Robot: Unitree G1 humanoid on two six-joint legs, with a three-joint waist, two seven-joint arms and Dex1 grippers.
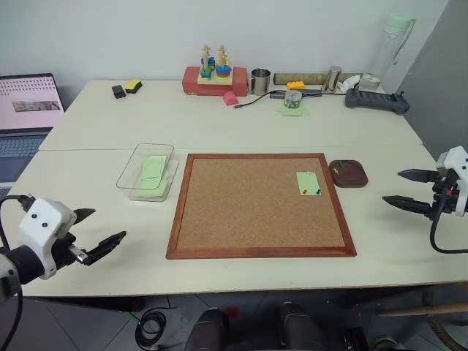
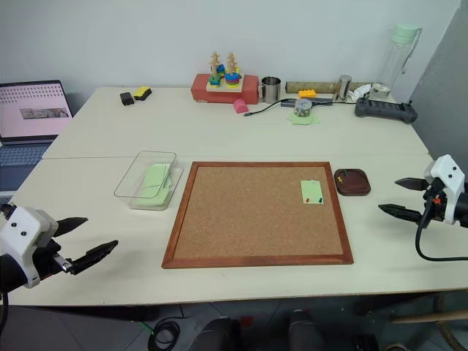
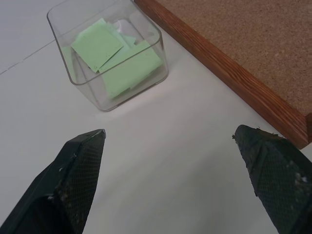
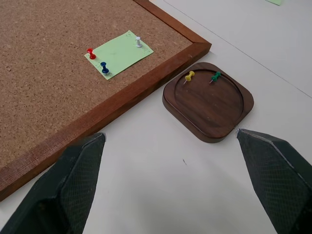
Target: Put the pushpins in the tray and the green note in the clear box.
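Green note [image 4: 119,53] was flimsy paper, pinned flat on cork board [image 1: 256,219] by three pushpins [image 4: 91,52]; pull heads first. Both grippers' jaws gaped, empty.

A pale cream tabletop [image 1: 219,124] fills the room's middle, a thin seam running across it where two sections meet. Behind it stands a plain white wall [image 1: 146,29], evenly lit. A grey panel [image 1: 446,73] rises at the far right. On the left, an open laptop [image 1: 25,117] glows. Grey floor [image 1: 73,329] shows below the near edge.
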